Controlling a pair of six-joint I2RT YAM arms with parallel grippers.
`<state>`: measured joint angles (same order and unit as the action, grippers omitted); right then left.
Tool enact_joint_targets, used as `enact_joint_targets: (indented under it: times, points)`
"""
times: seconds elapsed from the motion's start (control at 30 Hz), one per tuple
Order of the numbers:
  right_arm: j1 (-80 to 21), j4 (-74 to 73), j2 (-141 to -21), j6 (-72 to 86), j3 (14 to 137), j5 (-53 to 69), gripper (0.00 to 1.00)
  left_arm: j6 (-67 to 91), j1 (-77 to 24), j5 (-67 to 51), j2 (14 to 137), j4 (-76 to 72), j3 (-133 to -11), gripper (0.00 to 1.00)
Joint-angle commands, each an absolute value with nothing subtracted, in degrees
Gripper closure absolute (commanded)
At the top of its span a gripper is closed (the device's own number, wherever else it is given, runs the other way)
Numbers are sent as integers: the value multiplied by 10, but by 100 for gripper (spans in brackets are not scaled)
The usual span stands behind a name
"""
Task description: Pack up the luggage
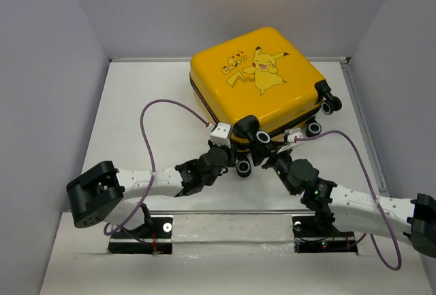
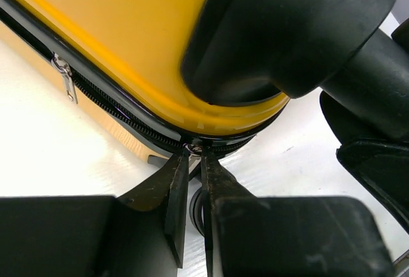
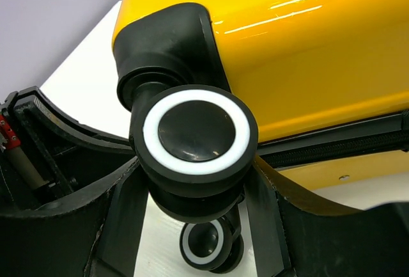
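The luggage [image 1: 255,80] lies closed and flat on the white table [image 1: 136,104], Pikachu side up. My left gripper [image 1: 230,144] and right gripper [image 1: 266,146] meet at its near wheeled corner.

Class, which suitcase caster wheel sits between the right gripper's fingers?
The upper wheel at the near corner, clasped by the right gripper; the lower wheel beneath and the far pair stand free.

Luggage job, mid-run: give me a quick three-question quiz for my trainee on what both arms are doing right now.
1. True or false: the luggage lies with its lid flipped open.
2. Which arm's fingers flank a caster wheel? A left, B right.
3. Fill in: the left fingers pinch a metal ___ at the seam.
Key: 1 false; 2 B, the right fingers; 3 zipper pull.
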<state>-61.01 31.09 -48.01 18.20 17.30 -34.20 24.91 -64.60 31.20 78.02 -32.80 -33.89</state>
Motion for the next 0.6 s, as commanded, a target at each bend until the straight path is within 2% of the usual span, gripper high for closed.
enact_joint_targets:
  times: [0.0, 0.27, 0.57]
  points:
    - [-613, 370, -453, 192, 192, -345, 92, 236, -641, 337, 795, -321, -358, 94]
    - [-613, 333, -410, 201, 181, -333, 93, 250, -619, 375, 749, -282, -327, 94]
    - [-618, 288, -365, 196, 181, -318, 93, 262, -550, 413, 694, -207, -326, 94]
